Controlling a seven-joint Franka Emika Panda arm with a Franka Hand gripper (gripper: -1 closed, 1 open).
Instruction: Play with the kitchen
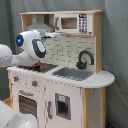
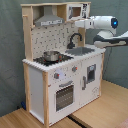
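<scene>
**Grey curtain behind, pincer up at the microwave**

Grey fabric backdrop all round, pale wooden floor below. Standing at centre in both exterior views: tall white and light-wood toy play kitchen (image 2: 62, 70). Reaching in at two o'clock in the second exterior view, white robot arm (image 2: 102, 23) with pincer (image 2: 76, 22) raised level with the small white microwave (image 2: 75, 11), probably to work its door. Pincer state: cannot tell. Below, shiny metal pot (image 2: 50, 55) on the black stovetop, black curved faucet (image 1: 85, 58) over the grey sink (image 1: 72, 73), both clear of the reach.
</scene>
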